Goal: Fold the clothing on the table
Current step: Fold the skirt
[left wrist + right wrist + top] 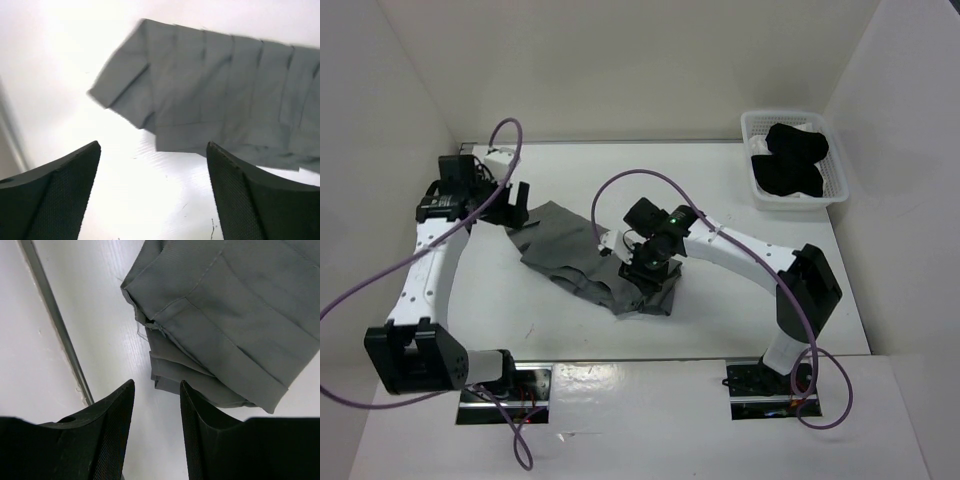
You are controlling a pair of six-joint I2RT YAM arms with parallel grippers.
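Two grippers are seen close to the clothing point(582, 262), a grey pleated skirt that is laid on the white table point(740, 312), partly spread and partly folded over on itself. The left gripper point(520, 207) is held at the skirt's far left corner, its jaws spread wide with nothing between them. In the left wrist view only bare tabletop is framed by its fingers point(60, 195), and a turned-over corner of the skirt lies just beyond them. The right gripper point(652, 272) is poised at the skirt's near right end, where the fabric is stacked in layers. Its jaws are parted by a narrower gap, and no cloth is caught in them. A white slatted basket point(750, 165) holding a black garment point(790, 162) is set well apart from the skirt, beyond its far right.
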